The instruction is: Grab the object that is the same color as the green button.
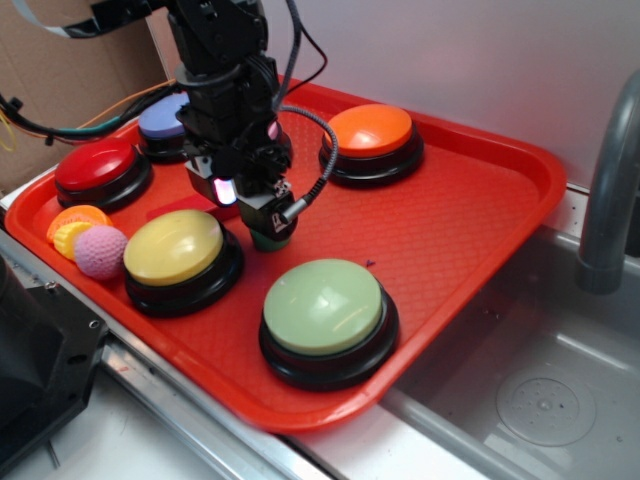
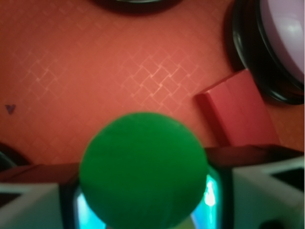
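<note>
- The green cylinder (image 2: 143,171) sits between the two jaws of the gripper (image 1: 268,222), a little left of the centre of the exterior view. It stands on the red tray (image 1: 470,230), between the yellow button (image 1: 174,247) and the green button (image 1: 322,305).
- In the wrist view the round top of the cylinder fills the lower middle of the frame, with a jaw close on each side. The jaws look clenched on it, but real contact I cannot confirm, because the edges there are blurred.
- My judgement: the step in hand is to secure the grasp. To do it well, the cylinder should stay centred between the jaws, they should press it firmly, and the lift should go straight up, away from the red block (image 2: 238,107) and the buttons nearby.
- Hidden things: in the exterior view the gripper covers nearly all of the cylinder; only a small dark green part shows under it. Whether the base touches the tray is not visible.
- The purple button (image 2: 286,38) is cut off at the upper right of the wrist view.
</note>
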Robot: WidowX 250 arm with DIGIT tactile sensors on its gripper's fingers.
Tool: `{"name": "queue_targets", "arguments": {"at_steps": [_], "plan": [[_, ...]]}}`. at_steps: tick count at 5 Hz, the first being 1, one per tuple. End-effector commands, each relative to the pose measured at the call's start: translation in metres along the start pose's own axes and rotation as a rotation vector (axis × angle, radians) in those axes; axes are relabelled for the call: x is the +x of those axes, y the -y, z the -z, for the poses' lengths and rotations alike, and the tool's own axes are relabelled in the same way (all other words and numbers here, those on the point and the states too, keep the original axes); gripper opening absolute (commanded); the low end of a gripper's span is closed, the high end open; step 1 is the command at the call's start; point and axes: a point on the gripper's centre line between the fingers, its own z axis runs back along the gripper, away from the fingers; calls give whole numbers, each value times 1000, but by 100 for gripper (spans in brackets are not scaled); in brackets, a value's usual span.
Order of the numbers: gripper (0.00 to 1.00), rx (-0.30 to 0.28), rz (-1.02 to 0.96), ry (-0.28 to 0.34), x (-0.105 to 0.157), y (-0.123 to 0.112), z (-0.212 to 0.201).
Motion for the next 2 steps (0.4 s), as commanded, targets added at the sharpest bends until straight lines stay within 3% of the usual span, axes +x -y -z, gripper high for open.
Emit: {"name": "queue_targets", "arguments": {"at_steps": [1,2], "plan": [[0,-61,-2,63,11,-2,-33],[0,-55,-45,35,16,-11,-67]]}}
